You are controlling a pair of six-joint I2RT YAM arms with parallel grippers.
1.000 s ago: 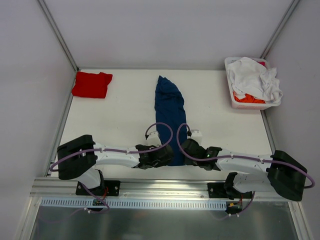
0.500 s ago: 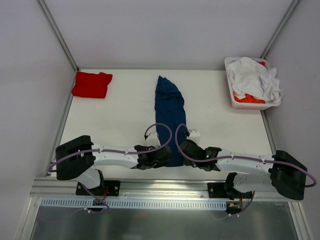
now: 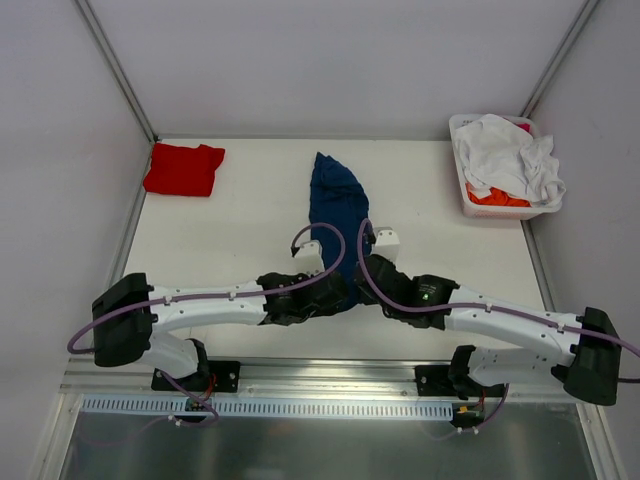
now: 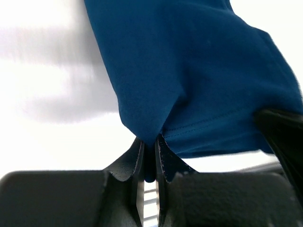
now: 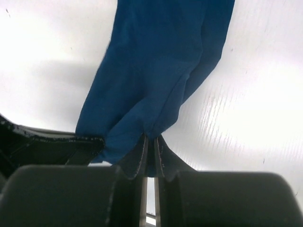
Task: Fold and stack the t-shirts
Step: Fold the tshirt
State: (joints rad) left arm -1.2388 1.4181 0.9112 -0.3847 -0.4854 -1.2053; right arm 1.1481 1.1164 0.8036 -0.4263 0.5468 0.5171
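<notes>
T-shirt (image 3: pixel 335 200) — pinched tight in left hand (image 4: pixel 150 149), right hand (image 5: pixel 150 144).

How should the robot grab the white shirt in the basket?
Probably pinch the white t-shirt at the crumpled folds on top, coming straight down from above. It is heaped up over the rim of the basket, so the folds stick up freely, while the walls would block a sideways reach.

Bright, even light from above; the white bench (image 5: pixel 246 118) glares in both wrist views, with soft blurred shadows beside the blue t-shirt (image 4: pixel 189 71).
</notes>
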